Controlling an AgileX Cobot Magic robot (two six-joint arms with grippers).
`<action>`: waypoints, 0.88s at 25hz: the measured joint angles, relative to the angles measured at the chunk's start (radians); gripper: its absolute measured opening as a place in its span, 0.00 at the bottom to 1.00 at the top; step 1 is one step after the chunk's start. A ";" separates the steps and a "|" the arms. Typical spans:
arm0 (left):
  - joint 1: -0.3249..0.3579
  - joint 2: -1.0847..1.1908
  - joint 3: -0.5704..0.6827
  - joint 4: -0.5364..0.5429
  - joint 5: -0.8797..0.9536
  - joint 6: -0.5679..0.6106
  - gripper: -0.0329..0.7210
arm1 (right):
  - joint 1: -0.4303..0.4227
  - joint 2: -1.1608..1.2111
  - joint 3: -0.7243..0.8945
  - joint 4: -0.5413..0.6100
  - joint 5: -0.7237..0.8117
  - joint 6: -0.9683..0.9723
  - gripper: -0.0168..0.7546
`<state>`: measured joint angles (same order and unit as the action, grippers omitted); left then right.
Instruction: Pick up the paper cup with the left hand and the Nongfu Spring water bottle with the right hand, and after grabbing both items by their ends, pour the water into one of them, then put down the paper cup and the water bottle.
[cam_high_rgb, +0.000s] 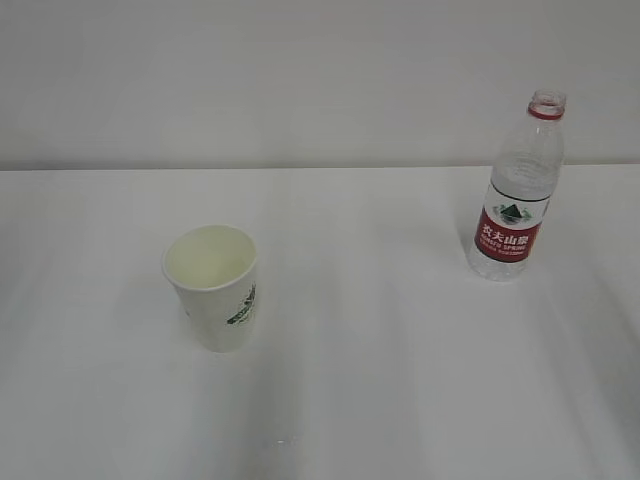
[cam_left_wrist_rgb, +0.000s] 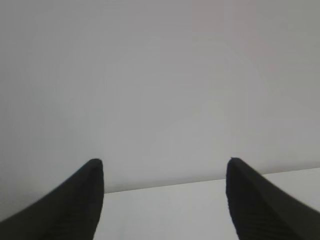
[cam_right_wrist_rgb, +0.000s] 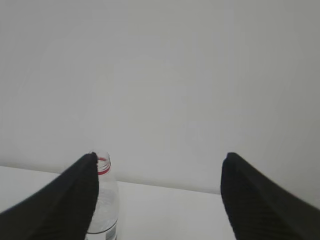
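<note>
The white paper cup (cam_high_rgb: 213, 286) with its green logo stands upright on the table's left half, its cream inside showing. Upright at the right rear is the uncapped Nongfu Spring water bottle (cam_high_rgb: 518, 190), with a red neck ring and a red label. No arm shows in the exterior view. In the left wrist view my left gripper (cam_left_wrist_rgb: 162, 167) is open, with only table and wall between its black fingers. My right gripper (cam_right_wrist_rgb: 159, 161) is also open. The bottle (cam_right_wrist_rgb: 104, 200) stands beyond its left finger, partly hidden by it. Whether the bottle or the cup holds water cannot be told.
The white table (cam_high_rgb: 380, 340) runs back to a plain white wall (cam_high_rgb: 300, 80); their meeting line crosses both wrist views. Cup and bottle stand well apart, with bare tabletop between them and in front.
</note>
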<state>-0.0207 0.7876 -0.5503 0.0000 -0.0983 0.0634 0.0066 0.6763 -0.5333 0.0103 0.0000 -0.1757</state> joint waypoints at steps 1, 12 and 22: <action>0.000 0.019 0.000 0.000 -0.015 0.000 0.78 | 0.000 0.017 0.000 0.000 -0.025 0.000 0.77; 0.002 0.231 0.000 0.000 -0.209 0.002 0.77 | 0.000 0.216 0.000 0.000 -0.171 0.000 0.77; -0.070 0.414 0.025 -0.011 -0.283 0.002 0.76 | 0.000 0.380 0.011 -0.044 -0.287 0.023 0.77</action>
<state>-0.0905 1.2014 -0.5253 -0.0109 -0.3813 0.0655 0.0066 1.0559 -0.5221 -0.0333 -0.2872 -0.1529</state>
